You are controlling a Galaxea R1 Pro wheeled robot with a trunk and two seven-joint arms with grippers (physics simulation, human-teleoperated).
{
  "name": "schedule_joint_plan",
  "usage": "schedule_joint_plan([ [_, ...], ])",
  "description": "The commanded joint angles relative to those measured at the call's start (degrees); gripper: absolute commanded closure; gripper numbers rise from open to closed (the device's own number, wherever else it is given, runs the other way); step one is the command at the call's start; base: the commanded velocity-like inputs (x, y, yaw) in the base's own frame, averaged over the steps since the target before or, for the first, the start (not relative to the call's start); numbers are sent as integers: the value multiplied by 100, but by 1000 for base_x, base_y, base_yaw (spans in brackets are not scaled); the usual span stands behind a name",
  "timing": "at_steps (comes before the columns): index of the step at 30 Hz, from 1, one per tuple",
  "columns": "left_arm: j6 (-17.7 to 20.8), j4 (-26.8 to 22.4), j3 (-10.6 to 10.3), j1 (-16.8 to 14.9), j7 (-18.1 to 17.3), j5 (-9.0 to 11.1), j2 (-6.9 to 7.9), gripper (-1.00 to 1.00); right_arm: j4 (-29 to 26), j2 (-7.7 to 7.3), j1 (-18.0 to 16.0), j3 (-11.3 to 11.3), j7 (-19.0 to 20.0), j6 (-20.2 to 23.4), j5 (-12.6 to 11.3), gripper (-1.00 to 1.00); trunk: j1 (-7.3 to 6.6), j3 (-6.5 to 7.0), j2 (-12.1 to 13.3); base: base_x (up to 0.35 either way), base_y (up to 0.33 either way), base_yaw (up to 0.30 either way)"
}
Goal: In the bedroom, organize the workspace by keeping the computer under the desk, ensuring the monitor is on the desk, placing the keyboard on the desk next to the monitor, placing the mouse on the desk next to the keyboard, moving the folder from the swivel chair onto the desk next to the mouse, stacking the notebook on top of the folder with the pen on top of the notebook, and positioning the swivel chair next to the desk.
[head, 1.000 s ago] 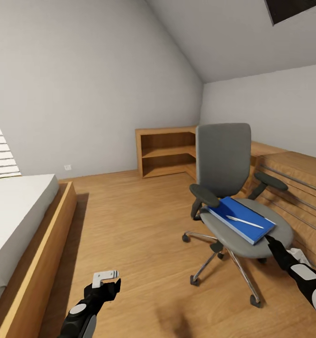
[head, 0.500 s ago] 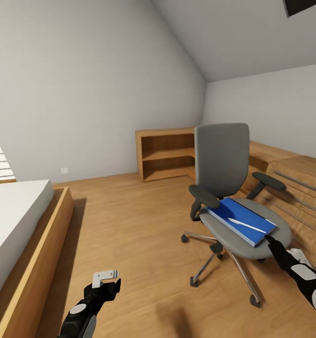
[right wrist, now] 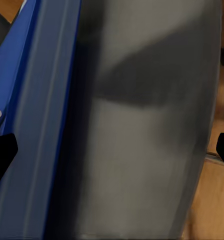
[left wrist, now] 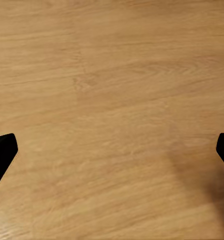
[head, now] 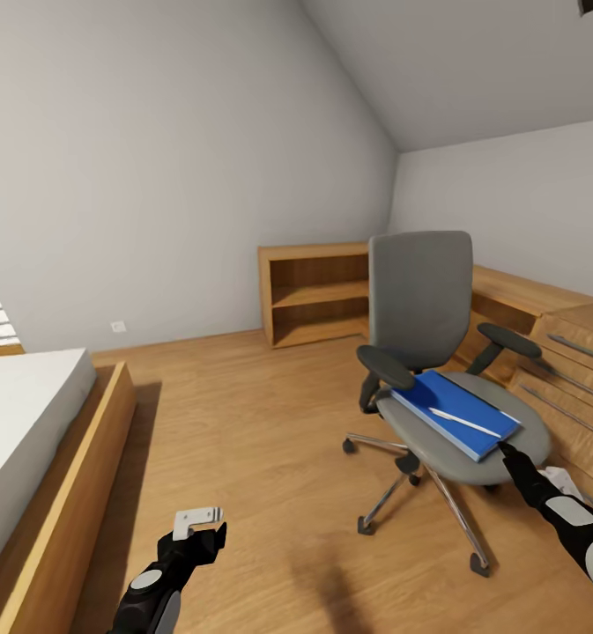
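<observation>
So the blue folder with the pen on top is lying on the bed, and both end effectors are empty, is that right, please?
Not quite: the blue folder with the pen on top lies on the swivel chair seat, as the head view shows. Both end effectors, left and right, are indeed empty.

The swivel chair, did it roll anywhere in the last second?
Yes. The swivel chair rolled forward toward the wooden shelf behind it; the camera moved forward with it.

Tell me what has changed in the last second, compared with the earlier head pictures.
The camera and the swivel chair moved forward together, so the bed and the shelf shifted in the picture. The blue folder with the pen stayed on the swivel chair. The right gripper stayed at the seat's edge, and the left gripper stayed over the floor; nothing was grasped or released.
</observation>
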Motion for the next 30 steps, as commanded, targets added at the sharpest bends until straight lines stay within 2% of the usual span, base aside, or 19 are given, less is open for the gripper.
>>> schedule_joint_plan([
  [1,22,-5,-13,-4,51,58,2,-100,3,2,-5,-5,33,40,-21,-100,2,-5,-2,147,99,0],
  [15,28,-5,-13,-4,58,54,2,-100,-4,1,-7,-5,32,39,-15,-100,2,-5,-2,6,19,0],
  [30,30,-5,-13,-4,60,54,0,-100,-6,1,-5,-5,27,31,-15,-100,2,-5,-2,-303,0,0],
])
